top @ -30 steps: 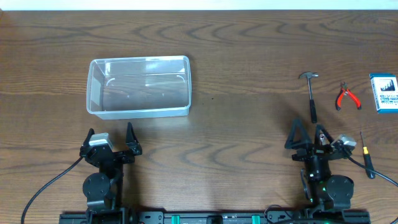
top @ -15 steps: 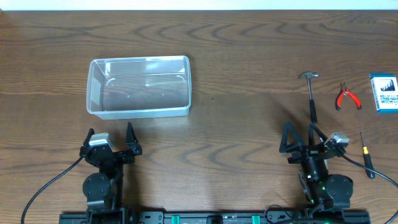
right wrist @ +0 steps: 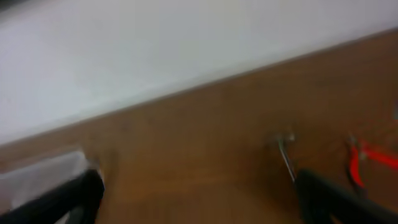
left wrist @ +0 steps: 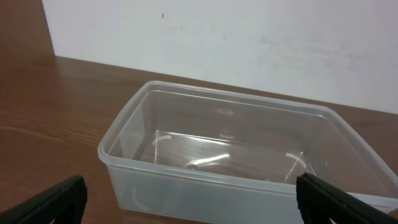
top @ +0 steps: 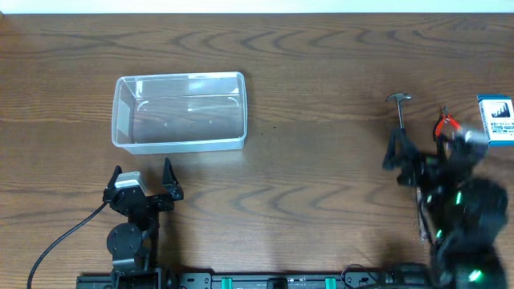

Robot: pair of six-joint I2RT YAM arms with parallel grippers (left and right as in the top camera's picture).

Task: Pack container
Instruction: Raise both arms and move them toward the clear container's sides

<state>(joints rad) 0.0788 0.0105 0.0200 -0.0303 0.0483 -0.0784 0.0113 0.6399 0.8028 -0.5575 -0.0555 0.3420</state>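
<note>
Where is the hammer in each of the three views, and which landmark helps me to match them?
Overhead: the hammer lies at the right, in the upper half, its head toward the far edge.
Left wrist: not in it; only the container shows.
Right wrist: blurred, right of centre, in the lower half.
Shared landmark: the red pliers, just right of the hammer in the overhead and right wrist views.

- Overhead: high up, looks straight down on the whole worktop (top: pixel 321 160).
- Left wrist: low, near level, faces the back wall (left wrist: pixel 249 50); container (left wrist: pixel 230 162) close, fills much of the lower half; its jaws in the lower corners.
- Right wrist: tilted, blurred, faces that wall too; hammer (right wrist: pixel 285 152) and pliers (right wrist: pixel 373 155) ahead.
- Overlap: overhead shares container with left wrist, hammer and pliers with right.
</note>
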